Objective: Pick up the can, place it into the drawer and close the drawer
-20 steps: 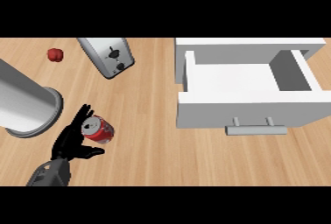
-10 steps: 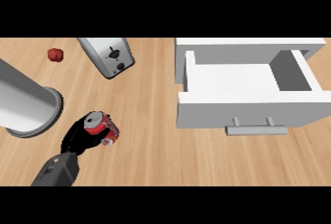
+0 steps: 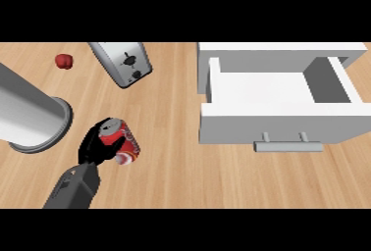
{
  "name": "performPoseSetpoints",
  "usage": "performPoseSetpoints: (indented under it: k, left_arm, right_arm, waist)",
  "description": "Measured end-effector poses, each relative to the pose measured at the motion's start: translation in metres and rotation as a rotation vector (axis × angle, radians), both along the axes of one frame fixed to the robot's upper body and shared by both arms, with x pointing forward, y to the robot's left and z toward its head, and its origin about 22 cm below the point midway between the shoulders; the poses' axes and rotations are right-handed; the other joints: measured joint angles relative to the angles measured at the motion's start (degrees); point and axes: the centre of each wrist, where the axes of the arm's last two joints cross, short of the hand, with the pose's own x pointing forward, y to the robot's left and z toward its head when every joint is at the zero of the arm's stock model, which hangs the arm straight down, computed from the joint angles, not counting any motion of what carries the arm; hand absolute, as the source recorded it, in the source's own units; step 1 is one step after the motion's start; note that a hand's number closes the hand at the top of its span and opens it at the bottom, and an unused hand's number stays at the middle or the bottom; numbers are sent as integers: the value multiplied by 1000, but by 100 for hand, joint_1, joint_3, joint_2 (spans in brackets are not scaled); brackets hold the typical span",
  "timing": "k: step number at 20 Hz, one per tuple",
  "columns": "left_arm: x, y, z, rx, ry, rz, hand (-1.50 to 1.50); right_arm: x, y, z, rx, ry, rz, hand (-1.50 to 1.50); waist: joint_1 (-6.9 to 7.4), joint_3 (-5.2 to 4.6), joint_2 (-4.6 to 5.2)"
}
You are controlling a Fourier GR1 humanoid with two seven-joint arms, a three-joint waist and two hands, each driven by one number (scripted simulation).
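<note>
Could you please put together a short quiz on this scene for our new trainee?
1. True or false: the drawer is shut.
2. What do the fingers of the left hand curl round? A) a mug B) the can C) a spoon
3. Fill in: in the head view, the can is to the ____ of the drawer.
Key: 1 false; 2 B; 3 left.
</note>
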Motion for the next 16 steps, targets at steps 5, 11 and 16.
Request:
performPoseSetpoints:
  k: [5, 11, 16]
  left_arm:
    - [9, -22, 16, -5, -46, 132, 150]
    - [14, -40, 57, 6, -102, 156, 150]
    - [24, -62, 101, 36, -165, 148, 150]
  right_arm:
    - [1, 4, 3, 9, -7, -8, -150]
    - [-4, 3, 5, 1, -7, -12, -150]
    - [-4, 4, 4, 4, -5, -13, -150]
  waist:
    - [9, 0, -5]
    - [12, 1, -11]
    - [4, 1, -8]
